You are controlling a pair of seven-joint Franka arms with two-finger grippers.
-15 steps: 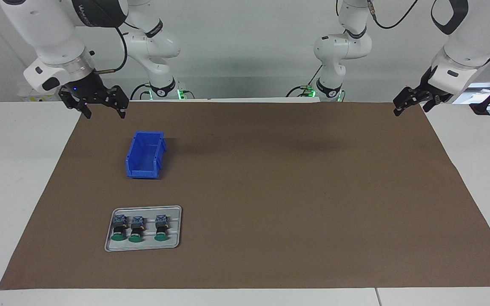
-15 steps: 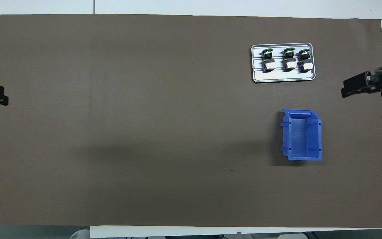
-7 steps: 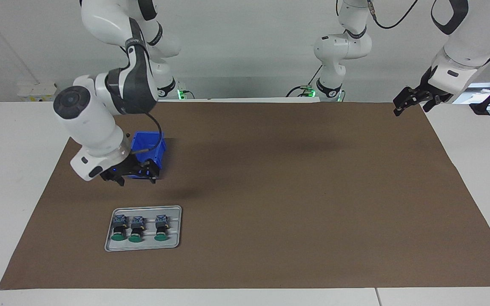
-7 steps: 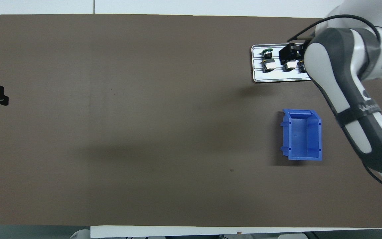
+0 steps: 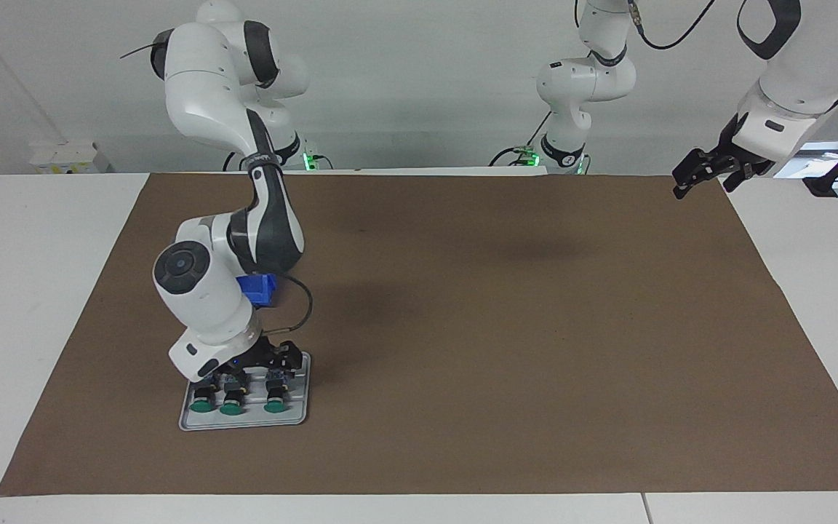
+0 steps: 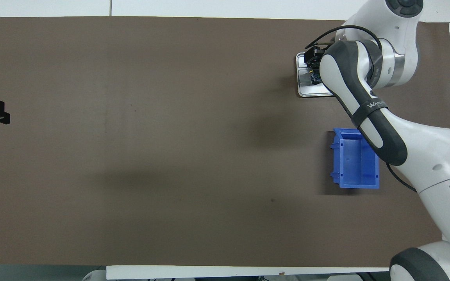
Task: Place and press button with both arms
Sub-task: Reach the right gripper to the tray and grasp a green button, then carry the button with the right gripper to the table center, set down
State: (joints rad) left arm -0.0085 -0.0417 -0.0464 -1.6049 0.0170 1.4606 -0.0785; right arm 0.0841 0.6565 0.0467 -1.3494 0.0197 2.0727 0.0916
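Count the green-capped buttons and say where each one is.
3, side by side on the grey tray, under the right gripper: buttons. None looks hidden.

R arm [image 5: 259,218] stretched fwd & bent down, wrist low, right claw [image 5: 259,364] pointing down w/ jaws spread wide. L arm [image 5: 790,80] waits raised at its own end, left claw [image 5: 703,171] angled down, jaws open.

arms [image 5: 204,291]: white shells | dark joint bands | black cables
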